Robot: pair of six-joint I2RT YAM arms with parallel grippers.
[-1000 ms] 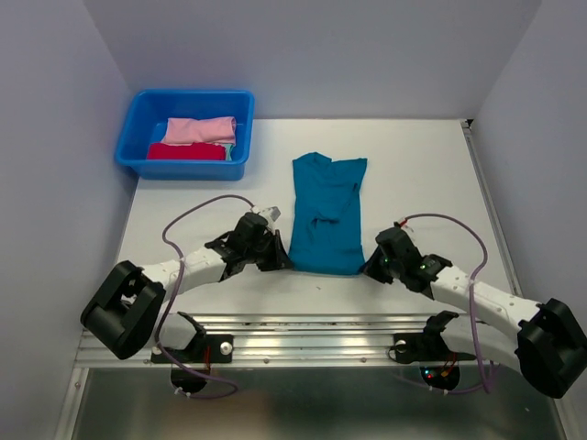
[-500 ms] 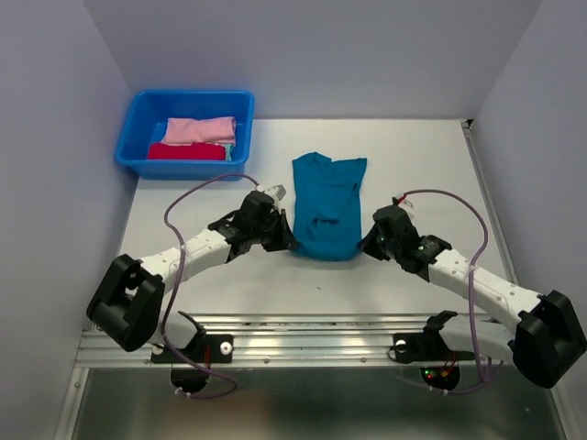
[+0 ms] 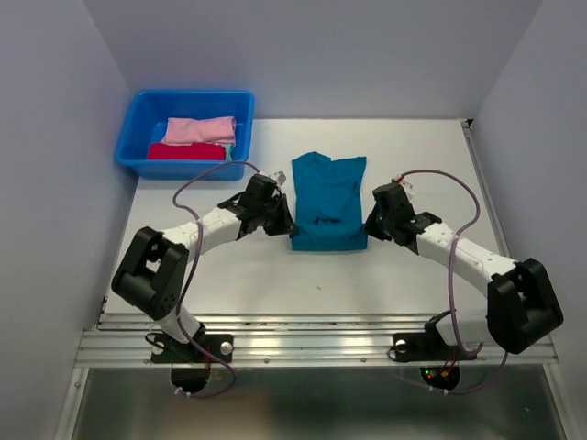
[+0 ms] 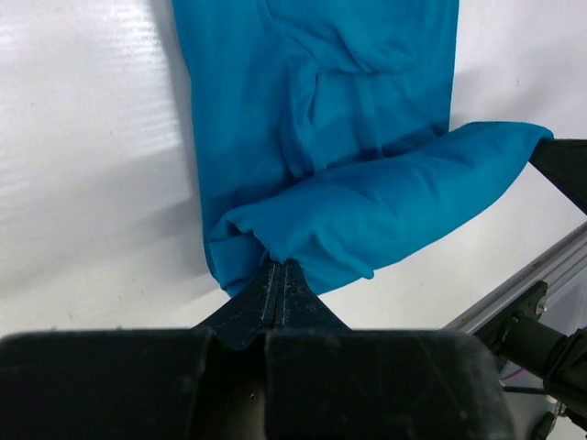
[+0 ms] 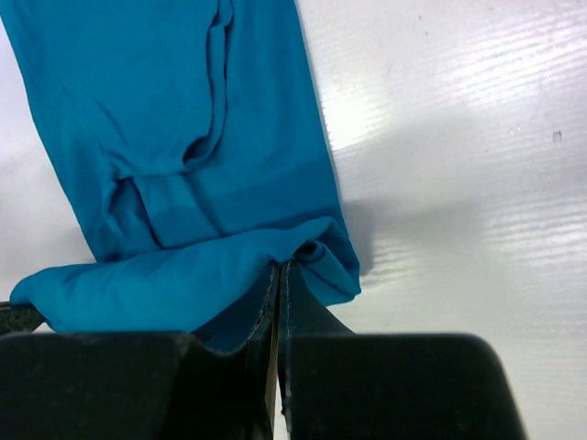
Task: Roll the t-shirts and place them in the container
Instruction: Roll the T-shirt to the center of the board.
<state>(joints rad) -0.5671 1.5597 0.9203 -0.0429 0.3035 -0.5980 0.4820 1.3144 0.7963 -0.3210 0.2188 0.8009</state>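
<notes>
The teal-blue t-shirt (image 3: 327,197) lies folded lengthwise on the white table, its near hem lifted and turned over towards the collar. My left gripper (image 3: 289,227) is shut on the hem's left corner; the left wrist view shows the teal-blue t-shirt (image 4: 367,202) pinched at my left gripper (image 4: 278,266). My right gripper (image 3: 368,226) is shut on the right corner; in the right wrist view the shirt (image 5: 183,183) bunches at my right gripper (image 5: 280,268). A pink cloth bundle (image 3: 200,129) and a red cloth bundle (image 3: 186,151) lie in the tub.
A rigid bright-blue plastic tub (image 3: 136,128) stands at the table's back left. A metal rail (image 3: 312,339) runs along the near edge. Grey walls close in the table on the left, back and right.
Both grippers have moved away from me towards the collar, carrying the shirt's near hem up and over the lower part of the shirt, so the visible shirt is shorter.
</notes>
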